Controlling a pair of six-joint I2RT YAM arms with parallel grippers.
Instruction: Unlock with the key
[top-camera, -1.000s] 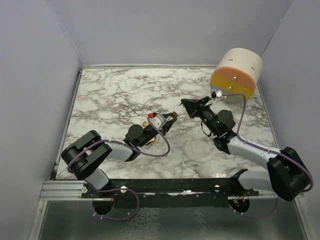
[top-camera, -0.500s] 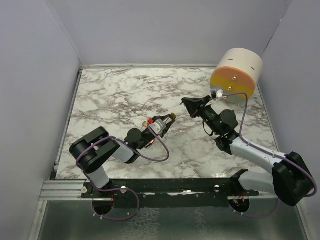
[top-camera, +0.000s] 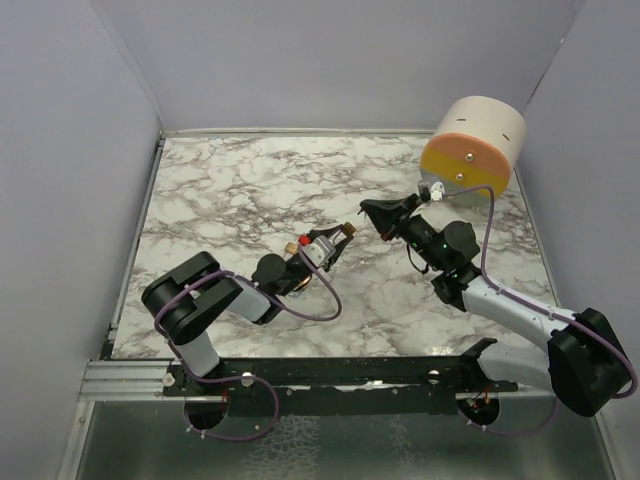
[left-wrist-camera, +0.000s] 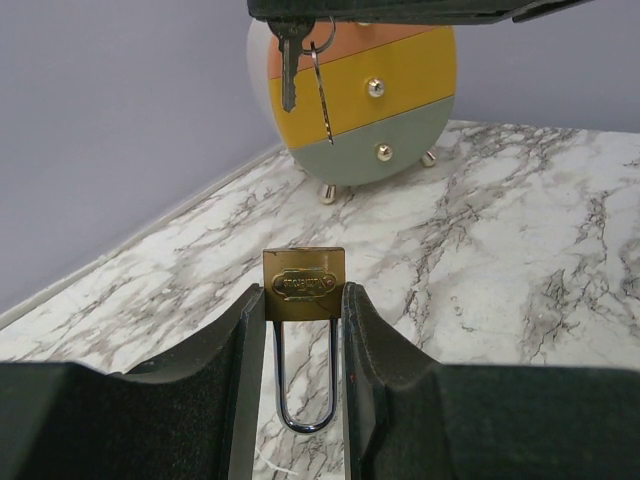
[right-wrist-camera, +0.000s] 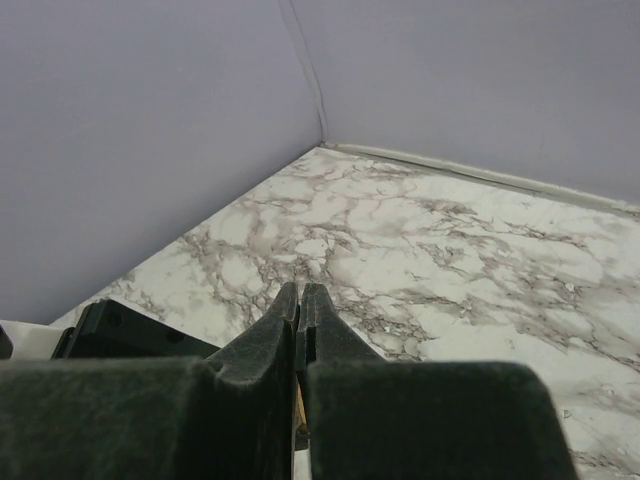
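My left gripper (left-wrist-camera: 304, 300) is shut on the brass padlock (left-wrist-camera: 304, 285). It pinches the body between its pads, and the steel shackle (left-wrist-camera: 303, 385) points back toward the wrist. In the top view that gripper (top-camera: 340, 238) is near the table's middle, with the padlock (top-camera: 348, 230) at its tip. My right gripper (top-camera: 365, 210) hovers just beyond and above it, shut on the key. The key (left-wrist-camera: 289, 70) and its ring (left-wrist-camera: 322, 75) hang from the right gripper at the top of the left wrist view, blade down. In the right wrist view the closed fingertips (right-wrist-camera: 288, 305) hide the key.
A round drum-like box (top-camera: 472, 150) with an orange, yellow and grey face and small knobs stands at the back right, behind the key (left-wrist-camera: 360, 100). Grey walls enclose the marble table (top-camera: 230, 190) on three sides.
The left arm has shifted a little and carried the padlock slightly toward the right gripper. The right gripper has risen slightly.
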